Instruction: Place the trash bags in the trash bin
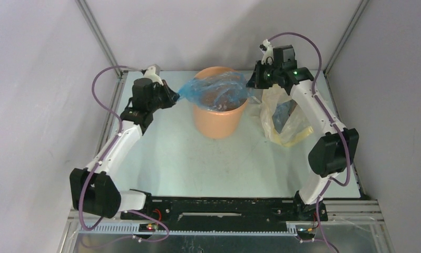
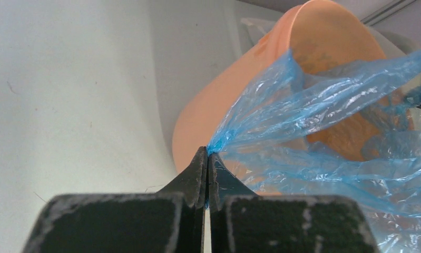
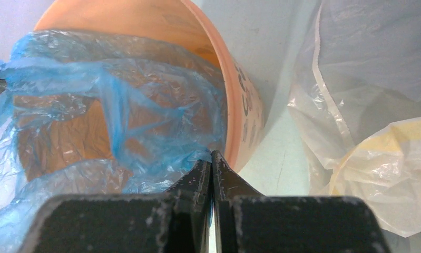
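Note:
The orange-tan trash bin [image 1: 218, 122] stands upright at the back middle of the table. A light-blue trash bag [image 1: 216, 89] is stretched across its mouth and sags into it. My left gripper [image 1: 175, 96] is just left of the rim, shut on the bag's left corner. In the left wrist view the film [image 2: 303, 105] fans out from the shut tips [image 2: 208, 152] over the bin [image 2: 208, 121]. My right gripper [image 1: 250, 81] is at the rim's right side. Its tips [image 3: 212, 155] are shut on the bag's edge [image 3: 118, 105] beside the bin wall [image 3: 245, 116].
A larger yellowish-clear plastic bag [image 1: 282, 124] lies crumpled right of the bin, under my right arm, and also shows in the right wrist view [image 3: 377, 174]. Grey walls and metal frame posts [image 1: 95, 31] close in the back and sides of the table.

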You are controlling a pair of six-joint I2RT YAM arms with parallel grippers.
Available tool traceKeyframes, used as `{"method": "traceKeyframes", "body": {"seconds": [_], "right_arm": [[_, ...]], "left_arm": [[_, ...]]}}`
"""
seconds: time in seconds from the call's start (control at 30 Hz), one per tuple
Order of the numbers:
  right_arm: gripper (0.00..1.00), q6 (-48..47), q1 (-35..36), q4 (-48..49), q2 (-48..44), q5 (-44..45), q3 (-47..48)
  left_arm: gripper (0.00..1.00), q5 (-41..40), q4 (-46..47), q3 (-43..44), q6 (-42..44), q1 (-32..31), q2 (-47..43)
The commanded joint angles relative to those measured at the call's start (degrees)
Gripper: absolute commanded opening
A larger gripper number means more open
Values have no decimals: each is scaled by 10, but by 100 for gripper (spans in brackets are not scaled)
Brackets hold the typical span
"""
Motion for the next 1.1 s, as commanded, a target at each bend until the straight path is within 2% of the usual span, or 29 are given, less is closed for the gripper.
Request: {"method": "traceKeyframes", "body": {"seconds": [0.0,0.23,0.5,0.6,0.7,0.83,0.93,1.07], "right_arm": [[4,4,0,5,-32,-20,45],[4,6,2,-12,-37,-37,68],[12,5,-18,0,-35,-17,9],[20,0,-18,-8,-32,-2,5],[34,-5,-18,-19,-44,7,6],[62,-11,-13,-32,-77,33,7],[70,-31,5,-43,-106,46,11],[73,-95,51,-52,-148,66,21]], "left_arm": [[0,22,36,30,-10,5,-22],[0,30,36,60,-11,9,-6],[0,13,53,22,-24,31,-18],[0,27,63,10,-27,33,-15],[0,52,76,5,-34,32,-12],[0,68,84,7,-41,32,-17],[0,74,84,12,-46,32,-21],[0,75,84,20,-46,32,-20]]}}
